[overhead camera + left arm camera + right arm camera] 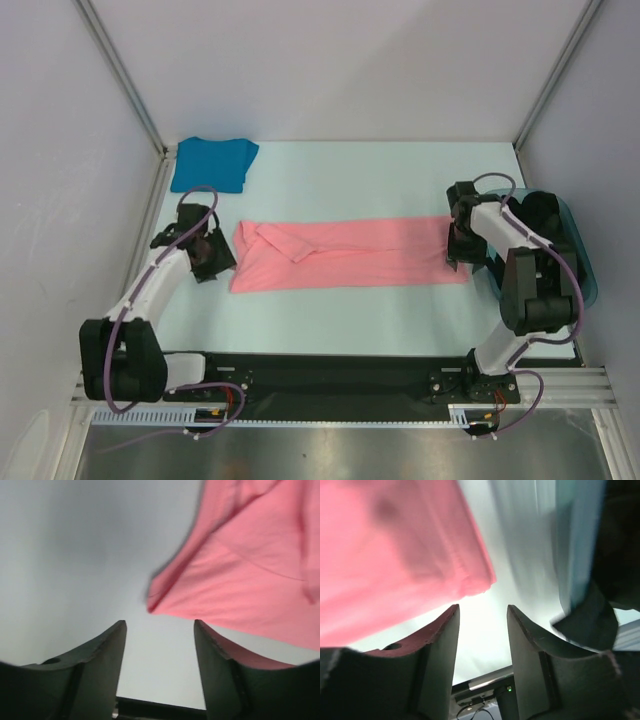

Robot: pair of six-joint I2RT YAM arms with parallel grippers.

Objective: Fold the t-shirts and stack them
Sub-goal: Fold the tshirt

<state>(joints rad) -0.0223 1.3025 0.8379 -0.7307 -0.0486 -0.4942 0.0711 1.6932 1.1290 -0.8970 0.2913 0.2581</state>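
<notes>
nothing readable is showing in any of the three views. no text, label, brand, number or sign is appearing clearly enough to make out on any surface.

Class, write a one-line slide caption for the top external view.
Pink t-shirt lying as a long folded strip between left arm and right arm, folded blue t-shirt at far left of table.
</notes>
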